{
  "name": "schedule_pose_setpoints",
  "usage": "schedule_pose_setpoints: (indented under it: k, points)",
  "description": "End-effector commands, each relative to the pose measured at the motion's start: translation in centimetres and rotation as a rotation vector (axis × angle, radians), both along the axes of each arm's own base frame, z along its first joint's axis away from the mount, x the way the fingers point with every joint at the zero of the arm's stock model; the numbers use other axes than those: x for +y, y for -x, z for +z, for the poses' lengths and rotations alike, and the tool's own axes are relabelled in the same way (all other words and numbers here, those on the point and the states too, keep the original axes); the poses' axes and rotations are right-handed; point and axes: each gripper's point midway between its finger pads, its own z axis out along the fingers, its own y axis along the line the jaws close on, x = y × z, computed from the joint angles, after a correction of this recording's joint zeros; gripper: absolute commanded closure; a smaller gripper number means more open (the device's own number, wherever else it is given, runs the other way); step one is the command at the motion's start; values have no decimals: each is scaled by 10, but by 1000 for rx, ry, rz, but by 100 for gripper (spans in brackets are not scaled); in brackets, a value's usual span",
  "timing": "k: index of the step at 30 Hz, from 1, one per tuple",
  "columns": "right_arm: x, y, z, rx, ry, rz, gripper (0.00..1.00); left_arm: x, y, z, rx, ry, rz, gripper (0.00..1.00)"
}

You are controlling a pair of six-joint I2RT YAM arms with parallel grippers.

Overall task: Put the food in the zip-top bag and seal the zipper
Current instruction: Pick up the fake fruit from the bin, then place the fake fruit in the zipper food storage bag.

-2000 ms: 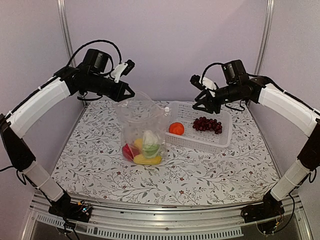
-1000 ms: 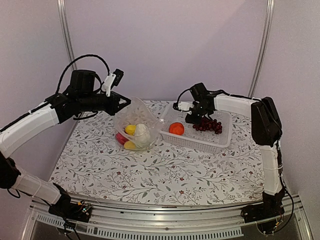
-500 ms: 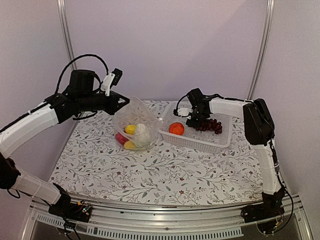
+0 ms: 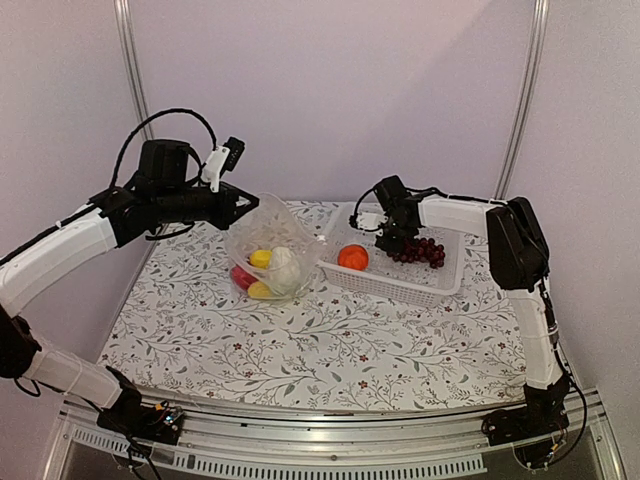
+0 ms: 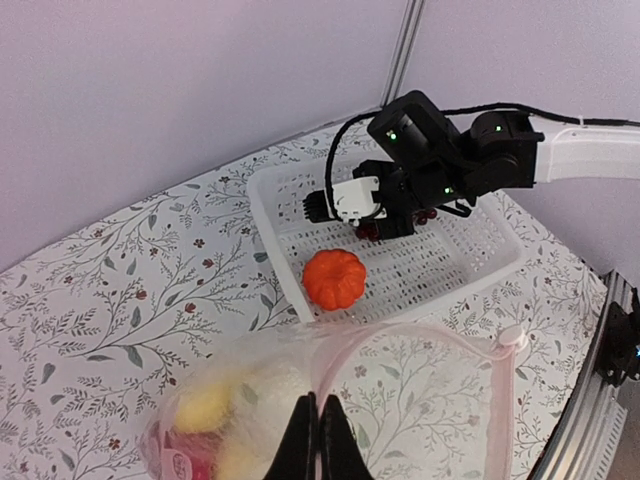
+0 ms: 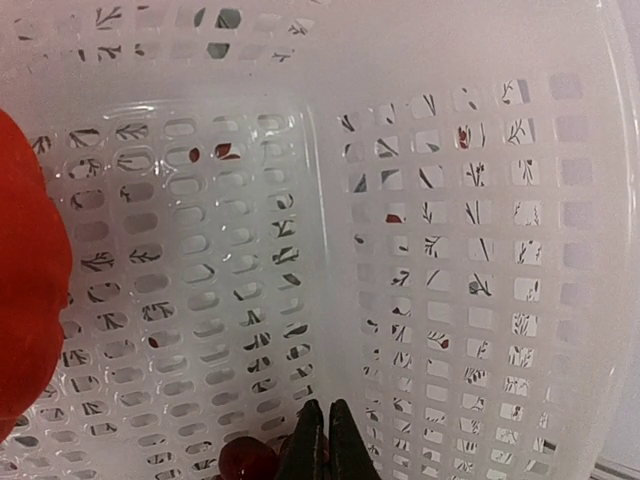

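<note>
Patterned tabletop (image 4: 330, 350), bag (image 5: 400, 390) and basket (image 6: 450, 250) side by side near its far edge: left gripper (image 5: 312, 405) clenched the bag's rim, right gripper (image 6: 322, 408) stood shut beside grapes (image 4: 425, 250) inside the basket.

We've got a table (image 4: 330, 350) here, covered in a pale cloth printed with grey leafy sprigs and small red flowers. Two things are down on it, both toward the far side. Right of centre sits a white lattice basket (image 4: 400, 284). Just beside it on the left is the clear zip-top bag (image 4: 290, 225), lower end on the cloth, mouth raised.
</note>
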Motion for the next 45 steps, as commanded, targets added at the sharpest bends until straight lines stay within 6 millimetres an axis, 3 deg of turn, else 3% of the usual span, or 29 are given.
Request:
schedule_pose_setpoints:
  k: [1,6,13,20,27,31,36,40,45]
  points:
    - [5,13,44,-5,-82,-13,100,2,-6,-2,0,10,8,100]
    - [19,39,132,-28,-289,27,100,-6,-5,-6,17,22,-35,100]
    - [28,83,228,-52,-518,112,100,-20,0,2,59,46,-73,100]
    - [40,149,334,-101,-779,321,100,-46,8,15,124,75,-87,100]
    - [45,214,423,-166,-985,555,100,-56,10,18,203,134,-26,100]
    - [53,245,450,-98,-1079,663,100,-62,11,26,233,204,-15,100]
    - [67,265,471,-38,-1155,751,100,-71,9,24,280,274,-1,100]
    - [80,273,488,-31,-1196,805,100,-79,7,19,304,291,-10,100]
    - [103,272,491,-11,-1214,842,100,-91,13,24,315,328,-38,100]
